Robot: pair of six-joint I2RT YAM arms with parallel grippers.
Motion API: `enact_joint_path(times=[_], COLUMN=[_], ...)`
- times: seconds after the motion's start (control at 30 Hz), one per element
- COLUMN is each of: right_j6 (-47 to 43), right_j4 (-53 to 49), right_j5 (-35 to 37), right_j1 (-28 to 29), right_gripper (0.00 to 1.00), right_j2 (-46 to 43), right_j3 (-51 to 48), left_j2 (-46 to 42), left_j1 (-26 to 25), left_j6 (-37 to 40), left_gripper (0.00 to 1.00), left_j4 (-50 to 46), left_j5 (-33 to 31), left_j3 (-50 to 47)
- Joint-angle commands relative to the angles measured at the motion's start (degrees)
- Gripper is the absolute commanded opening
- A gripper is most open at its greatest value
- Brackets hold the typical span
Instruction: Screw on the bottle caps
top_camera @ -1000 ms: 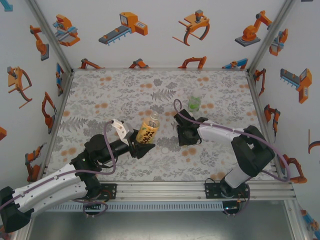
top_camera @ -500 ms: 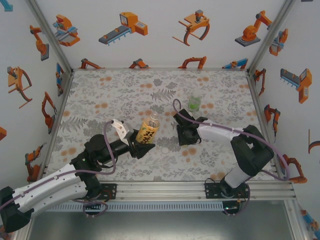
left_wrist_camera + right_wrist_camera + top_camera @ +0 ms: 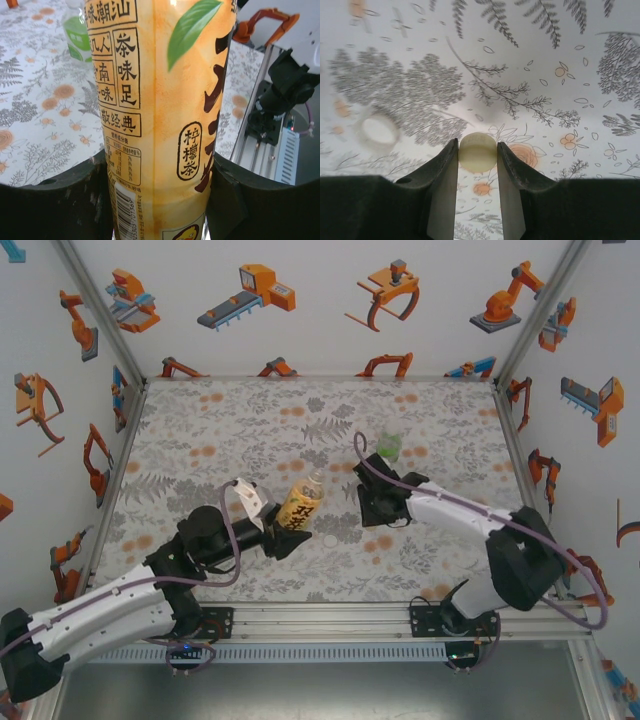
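Logging left gripper [image 3: 288,536] clamped low on the body of the amber tea bottle [image 3: 301,502], near the middle of the table [image 3: 200,430]. Seen from above as tilted, with the neck leaning away toward the far right and the base down at the fingers. Cannot tell from above whether the neck carries a cap. Noted from the left wrist: black fingers [image 3: 50,200] pressed against both sides of the orange label, with barcode, green leaf print and printed characters turned to the lens. Spotted the small green bottle [image 3: 389,447] standing upright toward the far right of the fern-and-flower surface, well apart from the tea bottle and just beyond the right arm's wrist. Found right gripper [image 3: 477,145] a little to the right of the tea bottle, pointed down at the table and pinching a pale cap [image 3: 477,154], cream with a faint green tint. Held round face toward the lens, touching both pads [image 3: 442,170], right at the fingertips. That cap hangs just above the table. Marked a white cap [image 3: 330,539] lying loose on the table between the two grippers, near the tea bottle's base but apart from it and touching neither gripper. Seen in the right wrist view as a blurred pale ring, off to the left of the fingers.
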Motion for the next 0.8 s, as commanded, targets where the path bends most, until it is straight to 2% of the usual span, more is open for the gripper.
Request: enact_joint_path(times=[0.0,0.2,0.3,0.47,0.63,0.77], right_j6=[-3.4,-9.3,-11.5,-16.6,-21.0,-21.9], right_j4=[-0.9,1.5,1.9,1.6,2.6,8.7], right_j5=[-4.9,-16.5,-19.3,-24.9,-34.9,-43.6], right_j1=[0.3,0.3,0.3,0.3,0.3,0.3], right_gripper=[0.19,0.11,0.06,0.01,0.00,0.00], right_j2=[-7.6,-19.4,-25.2,-34.1,-40.7,-44.2], right_j3=[2.5,3.7,4.0,5.1,6.6,5.2], left_j2=[0.7,3.0,4.0,3.3,2.9,3.4], left_j1=[0.3,0.3,0.3,0.3,0.2,0.2], left_j6=[3.6,11.3,15.0,19.2,22.3,24.7], left_gripper=[0.00,0.00,0.00,0.00,0.00,0.00], left_j4=[-4.1,-16.6,-21.7,-24.4,-27.3,-31.3], left_j5=[4.7,14.4,17.2,20.1,22.6,23.0], left_j3=[3.9,10.8,13.8,15.3,16.5,18.4])
